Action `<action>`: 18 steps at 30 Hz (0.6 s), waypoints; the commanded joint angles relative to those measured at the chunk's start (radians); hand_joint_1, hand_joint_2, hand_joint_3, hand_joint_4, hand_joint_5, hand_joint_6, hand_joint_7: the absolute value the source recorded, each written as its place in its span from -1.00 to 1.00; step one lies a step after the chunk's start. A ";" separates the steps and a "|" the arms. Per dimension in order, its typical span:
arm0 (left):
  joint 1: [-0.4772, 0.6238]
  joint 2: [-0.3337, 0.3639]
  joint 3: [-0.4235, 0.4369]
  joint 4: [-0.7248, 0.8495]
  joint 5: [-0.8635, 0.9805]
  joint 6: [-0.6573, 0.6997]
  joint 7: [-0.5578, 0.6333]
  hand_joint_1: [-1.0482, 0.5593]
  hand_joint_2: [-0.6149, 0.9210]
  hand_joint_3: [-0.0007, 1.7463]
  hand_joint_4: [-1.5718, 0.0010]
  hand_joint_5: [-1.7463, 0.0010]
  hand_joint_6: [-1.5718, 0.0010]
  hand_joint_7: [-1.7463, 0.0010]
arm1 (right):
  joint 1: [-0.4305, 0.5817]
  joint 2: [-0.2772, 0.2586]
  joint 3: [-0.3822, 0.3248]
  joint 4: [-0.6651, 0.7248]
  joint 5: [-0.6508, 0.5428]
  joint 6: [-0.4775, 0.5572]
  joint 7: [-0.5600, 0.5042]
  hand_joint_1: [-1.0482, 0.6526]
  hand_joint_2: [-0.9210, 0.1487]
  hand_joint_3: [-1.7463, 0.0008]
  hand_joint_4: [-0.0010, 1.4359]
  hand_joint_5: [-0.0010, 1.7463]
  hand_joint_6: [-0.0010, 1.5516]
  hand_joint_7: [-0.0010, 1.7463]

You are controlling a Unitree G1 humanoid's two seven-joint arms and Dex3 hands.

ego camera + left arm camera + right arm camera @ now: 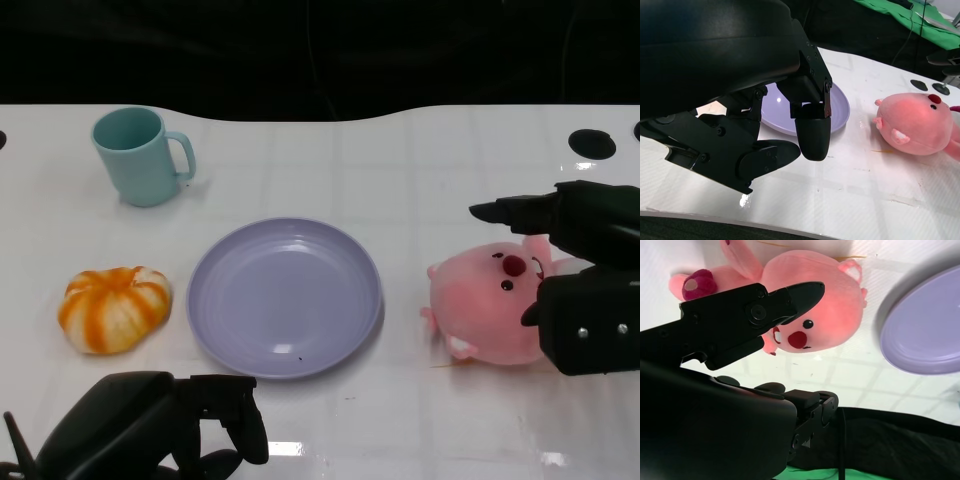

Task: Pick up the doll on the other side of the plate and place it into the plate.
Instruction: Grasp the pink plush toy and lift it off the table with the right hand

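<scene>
Now my right robot hand (560, 270) is above the doll (485, 305), fingers apart, not gripping it.

Head view: the doll lies on the bench (400, 160) just right of the plate (285, 297); my left robot hand (150, 425) rests near the edge, fingers curled in, holding nothing. Left wrist view: doll (917, 125) right of the plate (840, 107). Right wrist view: one finger (790, 297) crosses the doll's (825, 315) face.
</scene>
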 commanded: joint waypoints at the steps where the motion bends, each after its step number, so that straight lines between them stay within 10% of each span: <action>1: 0.005 0.009 0.004 -0.017 -0.005 0.015 -0.015 0.04 0.69 -0.09 0.13 -0.74 0.10 -0.37 | -0.034 -0.003 0.021 0.040 -0.012 0.001 0.013 -0.68 -0.99 0.98 -1.00 -0.58 -0.75 -1.00; 18: 0.013 0.008 -0.001 -0.057 0.002 0.047 -0.027 0.04 0.71 -0.13 0.13 -0.72 0.10 -0.35 | -0.171 0.081 0.126 0.334 -0.021 -0.026 0.025 -0.59 -1.00 0.99 -0.87 -0.66 -0.71 -0.99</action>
